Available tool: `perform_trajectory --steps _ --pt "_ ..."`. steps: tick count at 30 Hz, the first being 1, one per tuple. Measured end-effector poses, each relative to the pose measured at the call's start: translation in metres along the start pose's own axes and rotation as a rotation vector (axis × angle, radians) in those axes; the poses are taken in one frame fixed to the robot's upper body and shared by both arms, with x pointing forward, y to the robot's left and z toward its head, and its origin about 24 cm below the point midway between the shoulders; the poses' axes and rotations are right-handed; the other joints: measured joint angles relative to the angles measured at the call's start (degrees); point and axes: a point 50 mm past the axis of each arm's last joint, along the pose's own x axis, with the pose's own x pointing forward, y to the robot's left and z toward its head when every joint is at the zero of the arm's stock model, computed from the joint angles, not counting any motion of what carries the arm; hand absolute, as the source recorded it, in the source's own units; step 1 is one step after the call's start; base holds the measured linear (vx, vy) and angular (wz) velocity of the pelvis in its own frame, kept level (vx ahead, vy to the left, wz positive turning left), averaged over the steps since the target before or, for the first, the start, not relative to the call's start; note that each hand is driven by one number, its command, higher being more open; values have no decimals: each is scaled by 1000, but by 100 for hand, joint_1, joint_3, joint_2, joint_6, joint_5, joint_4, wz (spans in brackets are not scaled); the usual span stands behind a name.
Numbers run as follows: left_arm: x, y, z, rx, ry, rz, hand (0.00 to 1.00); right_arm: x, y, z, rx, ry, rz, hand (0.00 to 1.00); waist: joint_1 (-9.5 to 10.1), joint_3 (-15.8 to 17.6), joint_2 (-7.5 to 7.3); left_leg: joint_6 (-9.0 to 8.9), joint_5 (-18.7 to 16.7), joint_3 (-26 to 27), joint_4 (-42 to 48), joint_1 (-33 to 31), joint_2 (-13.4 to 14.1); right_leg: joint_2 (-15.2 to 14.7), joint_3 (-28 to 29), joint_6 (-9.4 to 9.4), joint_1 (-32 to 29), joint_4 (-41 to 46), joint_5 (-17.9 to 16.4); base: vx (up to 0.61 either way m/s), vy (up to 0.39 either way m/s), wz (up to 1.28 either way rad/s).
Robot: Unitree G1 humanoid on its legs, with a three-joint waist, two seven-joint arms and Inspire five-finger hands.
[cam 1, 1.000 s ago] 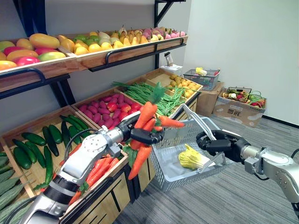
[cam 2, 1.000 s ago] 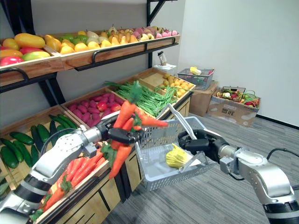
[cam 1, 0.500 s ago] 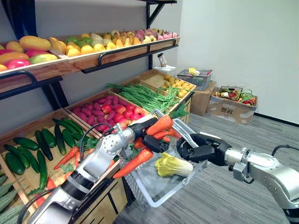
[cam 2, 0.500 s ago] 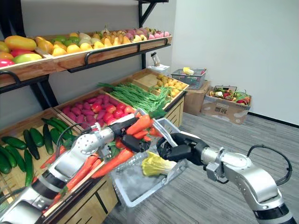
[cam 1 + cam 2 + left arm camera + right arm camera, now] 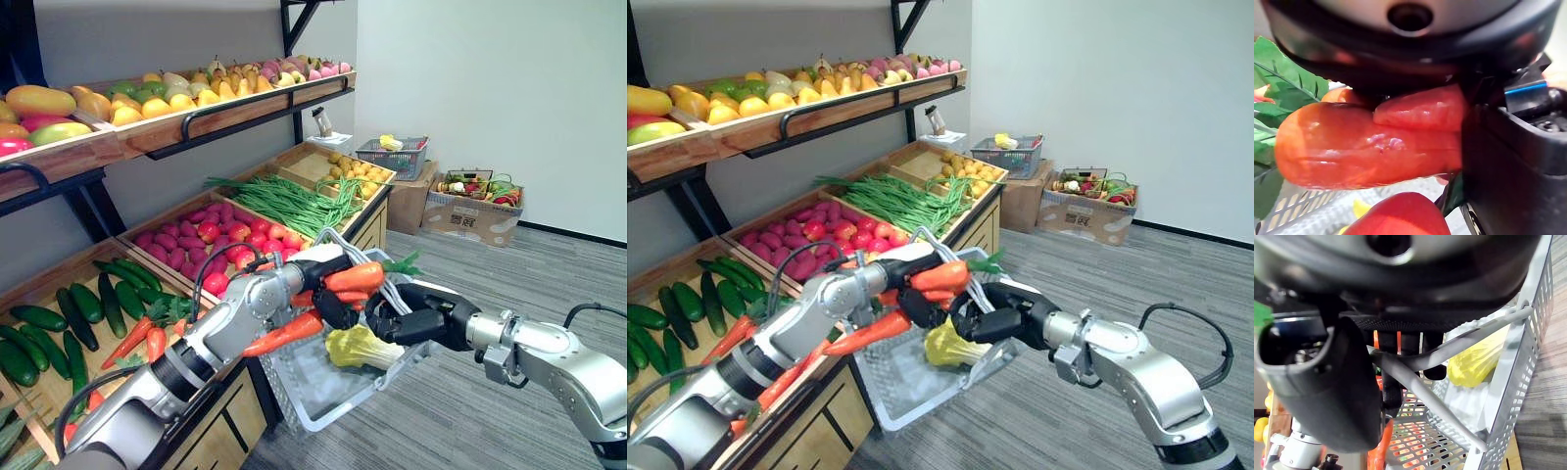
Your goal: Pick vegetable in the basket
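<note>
Farthest left of the basket (image 5: 299,382), cucumbers (image 5: 108,299) lie in a wooden crate, and a few loose carrots (image 5: 147,340) rest in the same crate, closer to the basket. Behind the basket and a little to its left is a crate of red fruit (image 5: 211,240), with a heap of green beans (image 5: 284,201) beside it and a shelf of mixed fruit (image 5: 196,88) higher up. The left hand (image 5: 338,309) reaches over the basket's left side, its fingers and thumb curled tightly round a bunch of carrots (image 5: 355,277). The left wrist view shows the orange roots clamped in the dark hand. The bunch lies crosswise above the basket's open top. Its green leaves point toward the basket's right side, and one long root slants down past the left wall. Inside the basket, on its floor, lies a yellow-green cabbage (image 5: 362,347). At the basket's right edge, the right hand (image 5: 416,318) has its fingers wrapped round the grey handle (image 5: 1444,416), which passes between thumb and fingers in the right wrist view, and the basket hangs tilted from that grip. Well to the right of the basket and farther back, a small mesh basket (image 5: 392,157) sits on a cardboard carton, with an open cardboard box (image 5: 470,208) of produce on the floor beside it.
</note>
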Motion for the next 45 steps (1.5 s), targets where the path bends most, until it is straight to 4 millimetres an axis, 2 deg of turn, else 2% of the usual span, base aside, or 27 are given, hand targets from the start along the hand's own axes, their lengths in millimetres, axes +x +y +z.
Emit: perform_trajectory --steps 8,13,16,20,23,27,28,34,38,42,45 --pt "11 -30 -7 147 59 -175 100 4 6 -14 -18 121 26 0 -81 -9 93 3 5 96 -53 -7 -35 -1 99 6 -96 33 -1 0 5 -6" --pt "12 -37 -8 187 68 -236 100 3 6 -21 -6 150 33 0 -131 -14 140 -1 17 101 -91 15 -42 1 98 7 -86 28 -1 0 0 0" --pt "13 -41 -9 202 69 -266 100 3 6 -21 -5 150 33 0 -130 -24 154 2 18 100 -96 24 -45 -1 97 7 -73 29 -1 0 0 0" --pt "16 -74 -14 219 83 -415 100 6 19 -11 -19 79 113 0 -152 -41 215 1 19 99 -111 78 -49 -6 95 15 -9 10 -8 0 0 0" --pt "16 -76 -13 214 70 -416 100 7 25 -5 -32 38 145 0 -142 -45 220 4 21 95 -111 75 -49 -10 92 16 -7 12 -9 0 0 0" --pt "16 -66 -12 178 53 -334 100 6 29 -2 -40 14 182 0 -133 -59 240 6 22 79 -117 66 -47 -22 82 28 -9 14 -18 8 1 1" --pt "11 -48 -9 142 24 -249 100 6 30 -2 -30 13 191 0 -131 -58 240 5 24 58 -127 57 -47 -26 62 33 -11 16 -27 44 1 7" --pt "-11 -16 -5 52 -26 -142 100 -7 26 13 -68 -67 139 0 -112 -64 248 13 63 -75 -214 61 -122 -70 -67 40 -24 162 -160 31 6 12" --pt "-32 16 -10 -37 -36 -17 100 -15 18 20 -73 -110 79 0 -65 -65 250 30 86 -168 -276 55 -166 -131 -150 52 -27 215 -223 21 11 12" --pt "-47 40 -12 -205 -94 72 100 -19 15 19 -52 -118 52 0 39 -65 249 30 88 -235 -293 55 -185 -148 -226 52 6 212 -248 25 13 10" --pt "-55 48 -16 -269 -97 103 100 -20 15 14 -34 -105 44 0 116 -65 249 27 93 -271 -311 49 -186 -153 -269 52 19 200 -254 30 4 7"
